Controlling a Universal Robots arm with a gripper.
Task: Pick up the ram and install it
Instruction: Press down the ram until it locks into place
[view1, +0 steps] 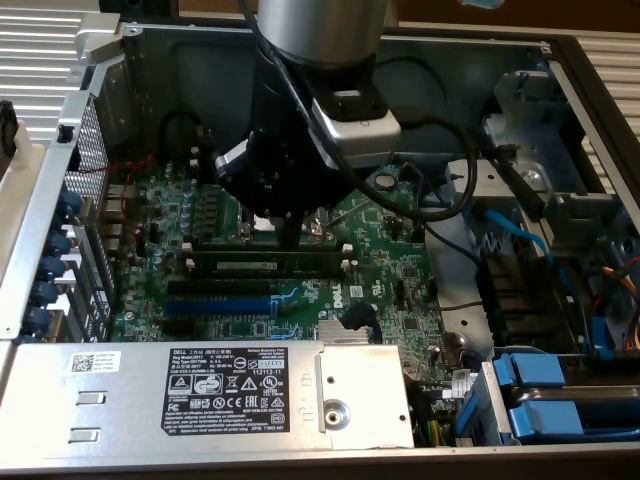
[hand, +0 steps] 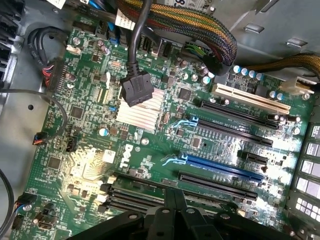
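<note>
1. The gripper (view1: 291, 232) hangs down into the open computer case (view1: 150, 45), its fingers (view1: 290, 228) pressed together with no gap between them.
2. The fingers hold nothing. Their tips sit right at the top edge of the ram (view1: 268, 262), at about the middle of its length; whether they press on it or hover just clear cannot be told.
3. The ram is a long dark-green stick standing on edge in a black slot on the green board (view1: 390, 290), directly below the fingertips. It runs crosswise under them, with a white end clip (view1: 190, 263) at one end and another (view1: 346, 264) at the other.
4. In the wrist view, the fingers (hand: 172, 200) point down at the black memory slots (hand: 150, 192); the ram itself is hard to pick out there.
5. Beyond the ram, farther from the fingers, lies an empty black slot (view1: 215, 287), then the blue slot (view1: 218, 304).
6. Farther still sits the grey power supply (view1: 200, 390) with its black label.
7. A black cable (view1: 440, 170) loops beside the gripper body on the exterior view's right.
</note>
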